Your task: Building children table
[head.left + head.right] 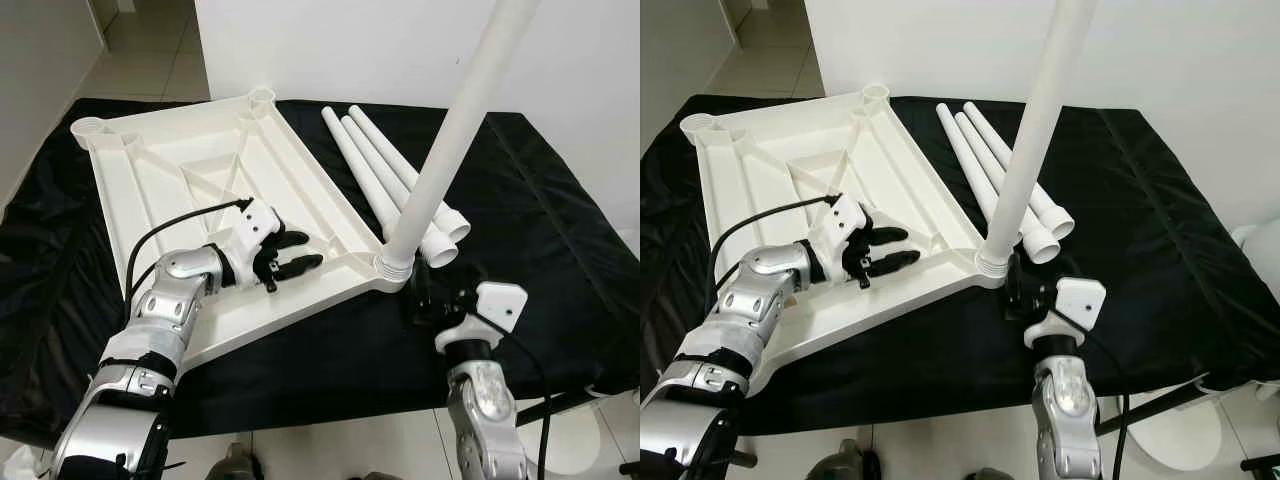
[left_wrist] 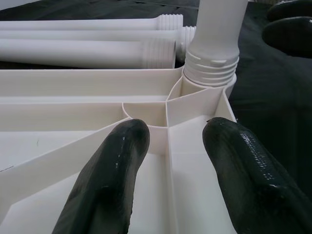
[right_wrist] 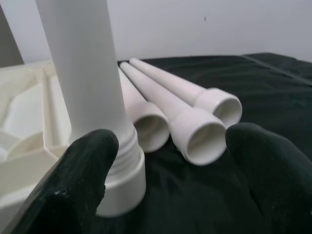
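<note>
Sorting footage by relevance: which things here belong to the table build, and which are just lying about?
Job: upturned tabletop; upright leg in its corner socket; three loose legs; left gripper; right gripper.
Lying about: black cloth; white object.

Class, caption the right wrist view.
Open right hand beside the upright table leg in its corner socket; three spare legs behind.

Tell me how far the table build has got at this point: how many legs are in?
One leg stands upright in the near corner socket of the upside-down tabletop. In hand: the left gripper moves just over the tabletop's ribs, jaws open; the right gripper sits by that leg's base, jaws open, not clamping it. Left: three loose legs lie on the black cloth, and the far corner sockets look empty.
</note>
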{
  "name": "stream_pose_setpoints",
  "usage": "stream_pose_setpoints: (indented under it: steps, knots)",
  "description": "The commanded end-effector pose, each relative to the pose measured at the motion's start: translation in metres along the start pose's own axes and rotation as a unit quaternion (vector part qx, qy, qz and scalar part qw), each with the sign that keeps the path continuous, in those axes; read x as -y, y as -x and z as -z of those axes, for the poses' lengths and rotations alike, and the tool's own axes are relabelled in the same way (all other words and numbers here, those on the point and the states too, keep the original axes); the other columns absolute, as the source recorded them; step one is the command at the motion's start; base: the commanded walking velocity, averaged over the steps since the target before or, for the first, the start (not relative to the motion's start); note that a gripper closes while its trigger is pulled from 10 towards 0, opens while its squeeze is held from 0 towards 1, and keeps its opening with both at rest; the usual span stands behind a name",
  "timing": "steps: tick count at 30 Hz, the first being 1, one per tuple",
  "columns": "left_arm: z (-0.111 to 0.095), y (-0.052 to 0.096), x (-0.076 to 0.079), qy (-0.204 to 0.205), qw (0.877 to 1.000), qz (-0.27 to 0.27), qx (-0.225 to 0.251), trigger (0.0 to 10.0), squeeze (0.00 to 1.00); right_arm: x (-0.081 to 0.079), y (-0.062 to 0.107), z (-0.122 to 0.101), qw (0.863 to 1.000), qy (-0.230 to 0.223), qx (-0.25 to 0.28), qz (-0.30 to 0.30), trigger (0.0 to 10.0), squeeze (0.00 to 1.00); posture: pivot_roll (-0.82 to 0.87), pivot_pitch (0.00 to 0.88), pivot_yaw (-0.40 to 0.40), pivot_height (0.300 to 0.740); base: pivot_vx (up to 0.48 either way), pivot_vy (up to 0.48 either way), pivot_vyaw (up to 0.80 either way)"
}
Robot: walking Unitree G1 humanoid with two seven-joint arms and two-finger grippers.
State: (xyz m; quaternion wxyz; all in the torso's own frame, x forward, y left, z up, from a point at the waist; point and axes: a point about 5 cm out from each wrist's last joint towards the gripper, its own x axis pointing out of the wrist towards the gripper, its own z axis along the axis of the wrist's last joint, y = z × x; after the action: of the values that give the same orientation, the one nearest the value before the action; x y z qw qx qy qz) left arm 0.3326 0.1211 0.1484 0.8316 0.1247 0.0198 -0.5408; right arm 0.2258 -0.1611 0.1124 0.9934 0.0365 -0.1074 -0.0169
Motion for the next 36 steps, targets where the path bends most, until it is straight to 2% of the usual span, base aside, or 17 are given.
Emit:
stream_pose_setpoints:
  steps: [1, 6, 12, 13, 14, 16, 18, 19, 24, 26, 31, 32, 33, 34, 35, 36]
  knots:
    - [0.002, 0.0, 0.005, 0.003, 1.0, 0.029, -0.002, 10.0, 0.0, -0.002, 0.002, -0.001, 1.0, 0.002, 0.005, -0.009, 10.0, 0.0, -0.02, 0.029, -0.015, 0.74, 0.0, 0.0, 0.0]
    - [0.0, 0.003, 0.006, 0.003, 0.999, 0.041, 0.0, 10.0, 0.0, -0.003, 0.012, 0.004, 0.999, 0.004, -0.007, -0.032, 10.0, 0.0, -0.02, 0.031, -0.009, 0.74, 0.0, 0.0, 0.0]
    - [0.006, 0.004, 0.007, -0.017, 0.998, 0.043, -0.04, 10.0, 0.0, -0.004, 0.016, 0.008, 0.999, 0.005, -0.019, -0.043, 10.0, 0.0, -0.02, 0.033, -0.006, 0.74, 0.0, 0.0, 0.0]
    - [0.011, 0.004, 0.006, -0.022, 0.997, 0.033, -0.062, 10.0, 0.0, -0.005, 0.017, 0.009, 0.999, 0.005, -0.021, -0.045, 10.0, 0.0, -0.02, 0.034, -0.005, 0.74, 0.0, 0.0, 0.0]
    - [0.011, 0.004, 0.006, -0.022, 0.997, 0.033, -0.062, 10.0, 0.0, -0.005, 0.017, 0.009, 0.999, 0.005, -0.021, -0.045, 10.0, 0.0, -0.02, 0.034, -0.005, 0.74, 0.0, 0.0, 0.0]
    - [0.021, 0.004, 0.002, -0.03, 0.994, 0.006, -0.104, 10.0, 0.0, -0.008, 0.018, 0.011, 0.999, 0.004, -0.023, -0.048, 10.0, 0.0, -0.02, 0.033, -0.005, 0.74, 0.0, 0.0, 0.0]
    - [0.021, 0.004, 0.002, -0.03, 0.994, 0.006, -0.104, 10.0, 0.0, -0.008, 0.018, 0.011, 0.999, 0.004, -0.023, -0.048, 10.0, 0.0, -0.02, 0.033, -0.005, 0.74, 0.0, 0.0, 0.0]
    - [0.027, 0.004, 0.001, -0.02, 0.992, -0.009, -0.127, 10.0, 0.0, -0.008, 0.018, 0.012, 0.999, 0.006, -0.024, -0.048, 10.0, 0.0, -0.02, 0.035, -0.006, 0.74, 0.0, 0.0, 0.0]
    - [0.031, 0.003, 0.002, -0.01, 0.989, -0.018, -0.147, 10.0, 0.0, -0.008, 0.018, 0.012, 0.998, 0.008, -0.026, -0.048, 10.0, 0.0, -0.02, 0.035, -0.007, 0.74, 0.0, 0.0, 0.0]
    - [0.035, 0.001, 0.0, -0.012, 0.985, -0.041, -0.167, 10.0, 0.0, -0.006, 0.018, 0.013, 0.998, 0.012, -0.028, -0.046, 10.0, 0.0, -0.02, 0.036, -0.008, 0.74, 0.0, 0.0, 0.0]
    - [0.035, 0.0, 0.0, -0.014, 0.981, -0.058, -0.184, 10.0, 0.0, -0.005, 0.018, 0.014, 0.998, 0.014, -0.032, -0.045, 10.0, 0.0, -0.02, 0.039, -0.008, 0.74, 0.0, 0.0, 0.0]
    - [0.035, 0.0, 0.0, -0.02, 0.979, -0.06, -0.193, 5.7, 0.0, -0.006, 0.019, 0.016, 0.998, 0.014, -0.034, -0.044, 10.0, 0.0, -0.02, 0.038, -0.009, 0.74, 0.0, 0.0, 0.0]
    - [0.035, 0.0, 0.0, -0.02, 0.979, -0.06, -0.193, 5.7, 0.0, -0.006, 0.019, 0.016, 0.998, 0.014, -0.034, -0.044, 10.0, 0.0, -0.02, 0.038, -0.009, 0.74, 0.0, 0.0, 0.0]
    - [0.036, 0.0, 0.0, -0.023, 0.978, -0.063, -0.2, 3.7, 0.0, -0.006, 0.019, 0.017, 0.998, 0.016, -0.036, -0.045, 10.0, 0.0, -0.02, 0.039, -0.01, 0.74, 0.0, 0.0, 0.0]
    - [0.036, 0.0, 0.0, -0.023, 0.978, -0.063, -0.2, 3.7, 0.0, -0.006, 0.019, 0.017, 0.998, 0.016, -0.036, -0.045, 10.0, 0.0, -0.02, 0.039, -0.01, 0.74, 0.0, 0.0, 0.0]
    - [0.036, 0.0, 0.0, -0.022, 0.977, -0.065, -0.204, 0.4, 0.0, -0.007, 0.019, 0.017, 0.998, 0.016, -0.037, -0.046, 10.0, 0.0, -0.02, 0.039, -0.01, 0.74, 0.0, 0.0, 0.0]
